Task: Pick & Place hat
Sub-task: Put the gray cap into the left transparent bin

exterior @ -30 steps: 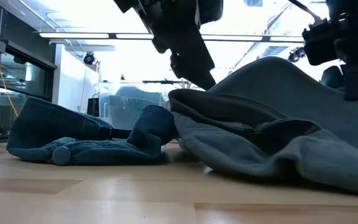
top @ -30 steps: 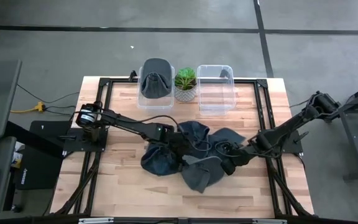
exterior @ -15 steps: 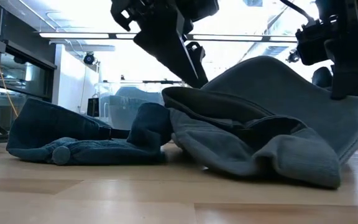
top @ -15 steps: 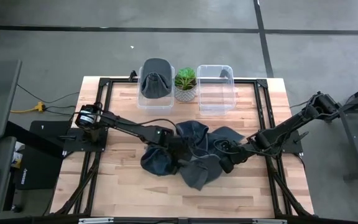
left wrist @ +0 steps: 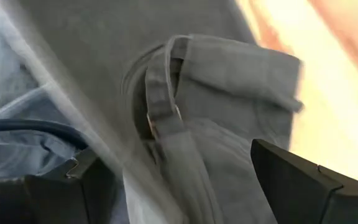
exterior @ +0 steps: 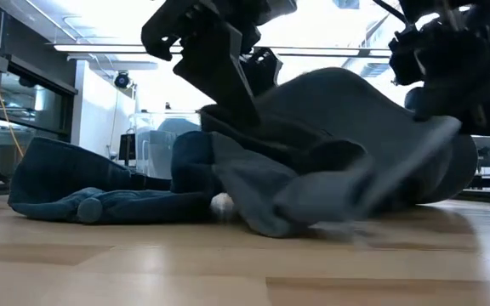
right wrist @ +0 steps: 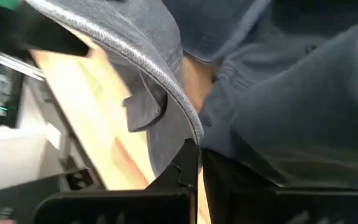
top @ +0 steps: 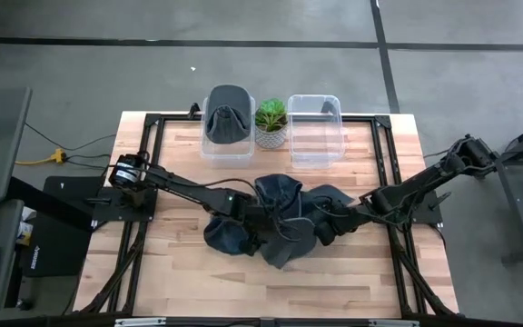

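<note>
High view: both arms meet over the heap of hats mid-table, and the grey hat (top: 291, 247) has been dragged toward the left arm.

Over the last second the left gripper (top: 260, 229) has spread its jaws wide; in the left wrist view the grey hat's strap and buckle sit right between the two parted fingers (left wrist: 309, 186), not yet pinched. The right gripper (top: 332, 224) stays clamped shut on the hat's edge, with cloth bunched just ahead of its closed tips, and it has pulled the hat up and across, so it now stands bunched higher in the low view. Darker blue hats (top: 225, 236) lie beside the left jaws. I'd say this is a handover setup: the left should close next. One bin (top: 227, 127) beyond both jaws already holds a hat; the other bin (top: 314, 132) holds none.
</note>
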You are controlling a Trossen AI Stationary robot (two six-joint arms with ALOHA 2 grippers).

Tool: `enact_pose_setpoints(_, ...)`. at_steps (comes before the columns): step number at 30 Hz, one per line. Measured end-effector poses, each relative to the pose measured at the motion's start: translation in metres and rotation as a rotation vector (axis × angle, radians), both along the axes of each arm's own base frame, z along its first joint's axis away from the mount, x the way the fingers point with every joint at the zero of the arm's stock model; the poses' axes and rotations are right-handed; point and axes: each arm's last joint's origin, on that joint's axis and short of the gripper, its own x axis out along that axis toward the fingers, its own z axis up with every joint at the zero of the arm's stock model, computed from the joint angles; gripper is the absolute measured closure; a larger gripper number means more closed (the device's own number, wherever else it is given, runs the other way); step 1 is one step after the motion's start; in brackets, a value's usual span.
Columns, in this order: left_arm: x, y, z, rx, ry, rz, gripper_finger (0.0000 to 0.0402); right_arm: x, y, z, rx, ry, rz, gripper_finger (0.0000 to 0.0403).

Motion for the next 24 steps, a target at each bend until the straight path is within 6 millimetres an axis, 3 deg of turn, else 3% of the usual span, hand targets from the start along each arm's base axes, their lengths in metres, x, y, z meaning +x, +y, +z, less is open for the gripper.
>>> enact_pose_setpoints(9,0.007,0.001,-0.03,0.182,0.049,0.086,0.009,0.004,0.0,0.003,0.01,-0.047,0.008,0.0403)
enact_pose_setpoints(17,0.006,0.009,-0.03,0.264,0.042,0.214,0.0092,0.004,0.0,0.004,0.019,-0.057,0.018,0.0403)
enact_pose_setpoints(20,0.007,0.011,-0.031,0.242,0.05,0.224,0.012,0.004,0.001,0.004,0.021,-0.056,0.026,0.0403)
enact_pose_setpoints(24,0.005,0.009,-0.032,0.145,0.091,0.212,0.0204,0.004,0.001,0.004,0.024,-0.055,0.035,0.0403)
